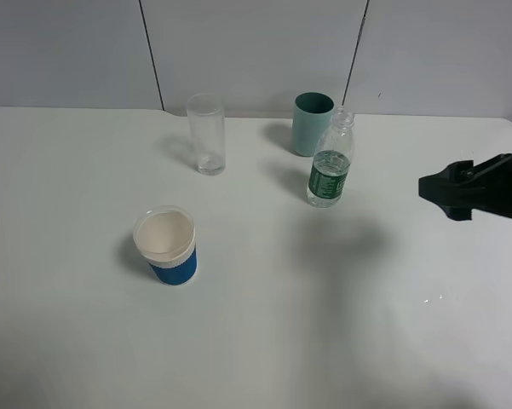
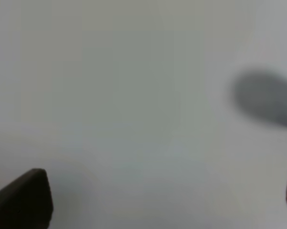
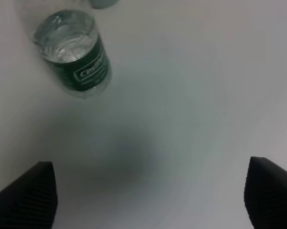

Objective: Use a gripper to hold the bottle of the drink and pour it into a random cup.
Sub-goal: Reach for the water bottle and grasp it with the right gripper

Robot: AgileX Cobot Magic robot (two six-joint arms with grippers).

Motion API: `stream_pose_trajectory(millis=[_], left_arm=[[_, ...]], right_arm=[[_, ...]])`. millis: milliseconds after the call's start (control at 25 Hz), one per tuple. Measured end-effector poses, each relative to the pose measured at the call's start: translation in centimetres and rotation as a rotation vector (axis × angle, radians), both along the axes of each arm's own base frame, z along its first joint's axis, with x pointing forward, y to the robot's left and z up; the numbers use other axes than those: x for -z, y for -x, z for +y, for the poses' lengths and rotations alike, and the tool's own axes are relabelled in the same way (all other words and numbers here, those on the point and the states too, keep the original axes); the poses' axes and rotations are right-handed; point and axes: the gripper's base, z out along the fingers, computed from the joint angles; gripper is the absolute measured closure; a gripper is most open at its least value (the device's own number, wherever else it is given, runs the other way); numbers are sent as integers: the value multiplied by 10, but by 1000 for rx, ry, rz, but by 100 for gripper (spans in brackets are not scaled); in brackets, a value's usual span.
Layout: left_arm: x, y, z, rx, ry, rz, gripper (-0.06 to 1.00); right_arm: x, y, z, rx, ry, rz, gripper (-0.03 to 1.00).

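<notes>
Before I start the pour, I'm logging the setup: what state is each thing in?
Drink bottle: upright, uncapped, partly full.
Blue-banded cup: upright, empty.
Teal cup: upright, contents unseen.
Glass tumbler: upright, empty.
Left gripper: open, holding nothing.
Right gripper: open, holding nothing.

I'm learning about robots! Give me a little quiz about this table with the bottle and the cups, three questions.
1. True or false: the bottle has its cap on.
2. The blue cup is: A upright, B lying on its side, C upside down.
3. Fill in: the right gripper is ___, with nothing between its fingers.

Key: 1 false; 2 A; 3 open.
</notes>
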Motion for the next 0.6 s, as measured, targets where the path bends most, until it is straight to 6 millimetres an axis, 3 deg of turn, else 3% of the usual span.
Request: stream_pose_trajectory(millis=[320,600], left_arm=[[0,0,0,0,0,0,-5],[0,0,0,0,0,0,-5]], right_arm=[[38,-29,9,23,5,105,19],[50,-43,13,-20,24,62,19]])
